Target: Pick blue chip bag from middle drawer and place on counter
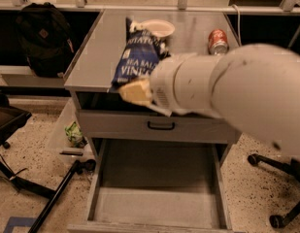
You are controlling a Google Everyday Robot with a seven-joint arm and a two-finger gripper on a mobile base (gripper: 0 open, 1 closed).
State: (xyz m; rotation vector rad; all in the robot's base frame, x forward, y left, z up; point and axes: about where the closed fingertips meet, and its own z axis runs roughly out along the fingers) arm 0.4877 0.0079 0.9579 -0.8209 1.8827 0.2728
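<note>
The blue chip bag [137, 57] is dark navy with white lettering. It hangs upright in my gripper [131, 90], which is shut on its lower end with a pale yellow fingertip [135, 92] showing. Bag and gripper are above the front left part of the grey counter [96, 57]. The middle drawer [157, 203] is pulled out below, and its flat grey floor is bare. My large white arm [237, 91] fills the right side of the view and hides part of the counter and the cabinet front.
A white bowl [158, 28] and a red soda can [218, 41] are at the back of the counter. A closed drawer front with a black handle [160, 126] sits above the open drawer. A black backpack [40, 38], a chair leg [23, 183] and a green wrapper [74, 132] are at the left.
</note>
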